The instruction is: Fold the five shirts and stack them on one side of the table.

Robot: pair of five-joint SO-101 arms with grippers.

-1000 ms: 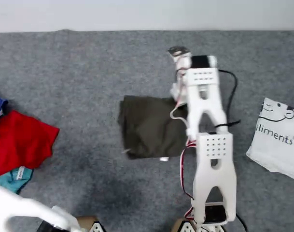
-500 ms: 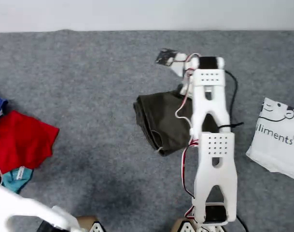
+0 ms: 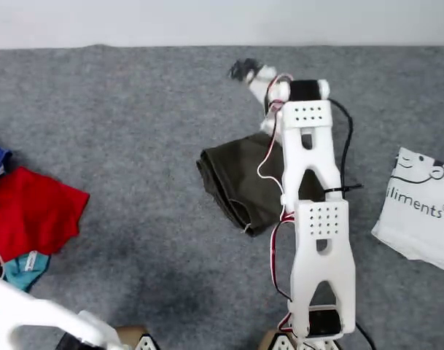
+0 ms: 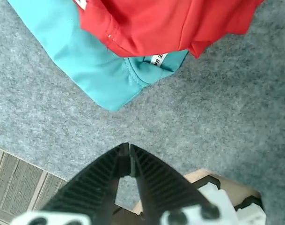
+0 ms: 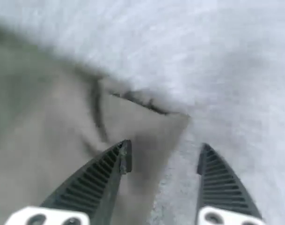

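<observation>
Grey felt tabletop [image 3: 134, 146]. R gripper [image 5: 165, 150] jaws spread wide, olive shirt [image 5: 48, 131] corner just past tips. L gripper [image 4: 129, 152] jaws clenched, empty; teal shirt [image 4: 86, 65], red shirt [image 4: 165, 23] ahead.

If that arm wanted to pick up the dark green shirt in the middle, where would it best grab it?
Probably the free corner of the dark olive cloth shirt, coming straight down from above. That corner lies flat and juts out onto the bare grey carpet, so one finger can slide under it. The right end effector hangs open over it.
</observation>
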